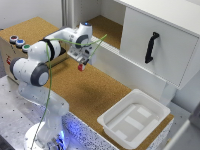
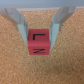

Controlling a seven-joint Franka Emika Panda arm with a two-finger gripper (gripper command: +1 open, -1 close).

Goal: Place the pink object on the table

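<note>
The pink object (image 1: 81, 66) is a small pinkish-red cube held between my gripper's fingers well above the brown cork table (image 1: 85, 95). In the wrist view the cube (image 2: 38, 44) shows dark markings on its faces and sits between the two grey fingers (image 2: 20, 22), with cork beneath it. My gripper (image 1: 81, 64) is shut on the cube, hanging from the white arm over the middle of the tabletop, near the white cabinet's lower edge.
A white rectangular plastic tray (image 1: 134, 117) stands at the front, toward the exterior view's right. A cork-topped box with coloured buttons (image 1: 19, 43) stands at the exterior view's left. A white cabinet with a black handle (image 1: 151, 47) fills the back right.
</note>
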